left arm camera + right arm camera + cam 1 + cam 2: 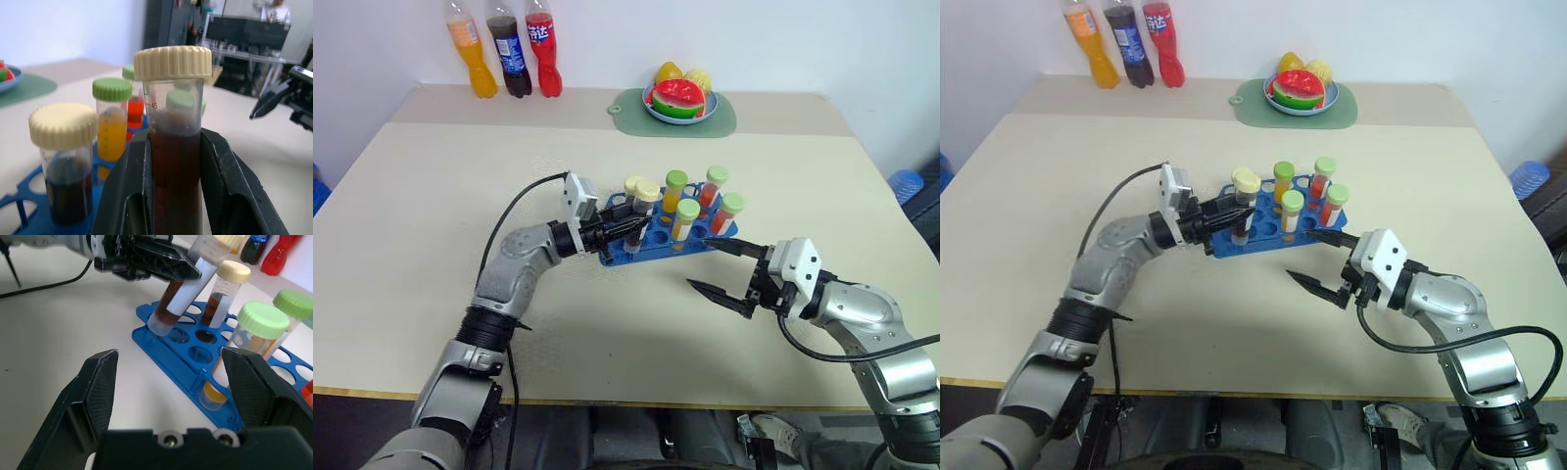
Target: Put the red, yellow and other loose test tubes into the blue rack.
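Beige tabletop (431, 225): the left gripper (188, 267) clamps the brown tube (178, 293) tilted over the blue rack (171, 352)'s corner hole; next, straighten and lower it. Right gripper (729, 277) gapes empty beside the rack.

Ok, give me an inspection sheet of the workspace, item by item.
Surface: beige tabletop, bare around the rack.
Job's things: bright blue plastic rack with round holes holds several capped tubes; clear tube of dark brown liquid with cream cap is tilted, its bottom at a rack hole.
Clutter: three plastic soda bottles at the far edge; fruit plate on a green mat.
Grippers: left tool shut on the brown tube; right tool open, holding nothing, beside the rack.
Cables: black cable looping along the left arm; another black cable at the right arm.
Surroundings: white wall behind the table.
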### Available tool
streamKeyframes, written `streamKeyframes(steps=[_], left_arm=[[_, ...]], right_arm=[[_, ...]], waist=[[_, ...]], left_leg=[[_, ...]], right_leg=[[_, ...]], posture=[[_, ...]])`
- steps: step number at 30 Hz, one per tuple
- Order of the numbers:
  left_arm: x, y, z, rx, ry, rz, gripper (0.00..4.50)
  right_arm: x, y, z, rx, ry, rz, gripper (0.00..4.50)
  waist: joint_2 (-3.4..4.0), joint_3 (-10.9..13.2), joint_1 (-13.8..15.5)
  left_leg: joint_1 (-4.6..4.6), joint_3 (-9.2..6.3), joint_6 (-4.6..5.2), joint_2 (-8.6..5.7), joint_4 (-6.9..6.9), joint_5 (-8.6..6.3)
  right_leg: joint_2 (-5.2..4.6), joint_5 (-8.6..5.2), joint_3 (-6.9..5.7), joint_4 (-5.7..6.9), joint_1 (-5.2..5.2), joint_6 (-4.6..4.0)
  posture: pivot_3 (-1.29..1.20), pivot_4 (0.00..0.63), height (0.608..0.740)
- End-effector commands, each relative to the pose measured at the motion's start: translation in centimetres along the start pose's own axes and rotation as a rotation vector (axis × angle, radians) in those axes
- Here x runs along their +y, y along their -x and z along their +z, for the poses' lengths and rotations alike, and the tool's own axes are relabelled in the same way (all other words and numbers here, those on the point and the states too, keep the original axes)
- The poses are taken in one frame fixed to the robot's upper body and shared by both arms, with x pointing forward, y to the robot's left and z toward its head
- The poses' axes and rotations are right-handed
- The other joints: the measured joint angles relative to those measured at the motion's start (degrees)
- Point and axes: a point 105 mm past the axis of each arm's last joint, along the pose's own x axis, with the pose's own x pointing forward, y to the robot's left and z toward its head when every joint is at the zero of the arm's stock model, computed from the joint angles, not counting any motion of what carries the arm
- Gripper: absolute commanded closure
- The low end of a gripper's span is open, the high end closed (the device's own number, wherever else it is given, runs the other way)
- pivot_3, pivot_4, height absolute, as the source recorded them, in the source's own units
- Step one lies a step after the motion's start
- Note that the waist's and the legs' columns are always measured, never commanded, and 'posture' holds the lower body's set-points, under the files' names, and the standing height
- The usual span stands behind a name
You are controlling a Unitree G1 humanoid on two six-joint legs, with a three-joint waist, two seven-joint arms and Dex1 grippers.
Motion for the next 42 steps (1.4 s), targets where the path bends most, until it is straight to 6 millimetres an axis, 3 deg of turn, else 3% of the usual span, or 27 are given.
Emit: streamKeyframes(steps=[1,10,14,17,20,23,27,31,38,42], left_arm=[[0.2,-0.5,-0.8,0.009,-0.046,0.012,3.75],[0.6,-1.5,-2.4,0.024,-0.147,0.057,3.75],[0.4,-1.6,-2.6,-0.008,-0.065,0.052,3.75],[0.3,-1.5,-2.3,-0.032,-0.029,0.049,2.23],[0.8,-1.2,-0.7,-0.089,-0.048,0.103,0.77],[0.5,-0.5,-0.1,-0.07,-0.094,0.091,0.77],[0.4,1.3,0.3,-0.021,-0.123,0.109,0.77],[0.6,4.3,1.1,-0.058,-0.117,0.156,0.77],[1.4,10.7,0.8,0.086,-0.153,0.248,0.77],[0.2,13.3,1.1,0.16,-0.101,0.237,0.77]], right_arm=[[-0.3,0.3,1.3,-0.036,0.044,-0.028,0.79],[-0.7,0.2,1.4,-0.04,0.054,-0.044,0.79],[-0.6,0.2,1.4,-0.042,0.051,-0.048,0.79],[-0.7,0.3,1.4,-0.043,0.047,-0.052,0.79],[-0.8,0.6,1.3,-0.043,0.026,-0.079,0.79],[-1.0,0.9,1.1,-0.041,0.004,-0.11,0.79],[-0.9,1.7,0.7,-0.025,-0.031,-0.157,0.79],[-0.7,3.7,-0.9,0.037,-0.077,-0.226,0.79],[-0.5,7.5,-3.9,0.135,-0.154,-0.401,0.79],[-0.3,9.2,-4.6,0.159,-0.187,-0.478,0.79]], waist=[[0.0,0.0,0.0],[0.0,0.0,0.1],[0.01,0.0,0.1],[0.01,0.0,0.0],[0.01,0.0,0.0],[0.0,0.0,-0.1],[0.03,0.0,-0.1],[0.04,0.0,-0.1],[0.07,-0.1,-0.2],[0.08,-0.1,-0.2]], left_leg=[[0.0,0.0,0.0,0.0,0.01,0.0],[0.05,-0.02,0.01,-0.01,0.02,0.0],[0.05,-0.05,0.01,-0.01,0.06,-0.01],[0.05,-0.05,0.01,-0.01,0.07,-0.01],[0.04,-0.05,0.05,-0.01,0.06,-0.03],[0.03,-0.07,0.06,0.01,0.03,-0.04],[0.06,-0.07,0.06,0.03,0.02,-0.04],[0.05,-0.06,0.06,0.04,0.01,-0.04],[0.1,-0.02,0.06,0.07,0.0,-0.04],[0.1,-0.02,0.05,0.1,-0.05,-0.04]], right_leg=[[0.0,0.0,0.0,0.0,0.01,0.0],[0.0,0.01,-0.01,0.0,0.07,0.02],[-0.03,-0.01,-0.03,0.0,0.11,-0.02],[-0.03,0.0,-0.03,0.0,0.12,-0.02],[-0.02,0.04,-0.03,0.0,0.1,0.08],[0.0,0.08,-0.03,0.01,0.07,0.14],[0.02,0.07,-0.03,0.02,0.09,0.13],[0.0,0.03,-0.03,0.01,0.08,0.06],[-0.02,-0.03,-0.03,0.02,0.08,-0.05],[-0.04,-0.04,-0.04,0.02,0.07,-0.06]], posture=[[0.0,0.15,0.74],[0.0,0.15,0.74],[0.0,0.15,0.74],[0.0,0.15,0.74],[0.0,0.15,0.74],[0.0,0.15,0.74],[0.0,0.15,0.74],[0.0,0.15,0.74],[0.0,0.15,0.74],[0.0,0.15,0.74]])
